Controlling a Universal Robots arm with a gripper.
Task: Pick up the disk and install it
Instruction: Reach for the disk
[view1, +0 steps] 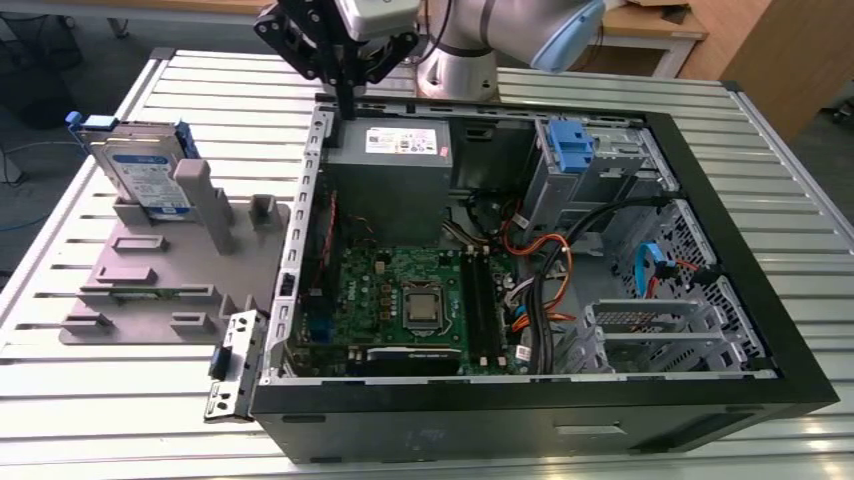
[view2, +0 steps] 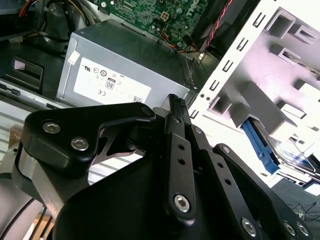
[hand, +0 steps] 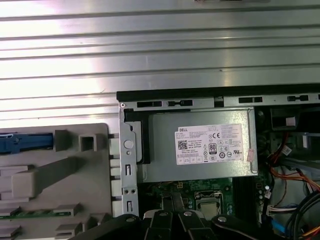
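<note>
The disk (view1: 138, 168) stands on edge in a slot at the far end of the grey fixture (view1: 160, 265), on the exterior view's left; it is silver with a white-and-blue label and blue rails. In the second wrist view its blue rail (view2: 262, 145) shows beside the fixture. My gripper (view1: 346, 112) hangs above the rear corner of the open computer case (view1: 534, 420), to the right of the disk and well apart from it. Its black fingers (view2: 175, 107) are shut together with nothing between them.
Under the gripper sits the grey power-supply box (hand: 200, 145) with a white sticker. A bare blue bracket (view1: 570, 148) sits in the drive bay at the far right of the case. Motherboard (view1: 400, 290) and cables (view1: 561, 250) lie inside. Ribbed metal table (view1: 120, 400) all around.
</note>
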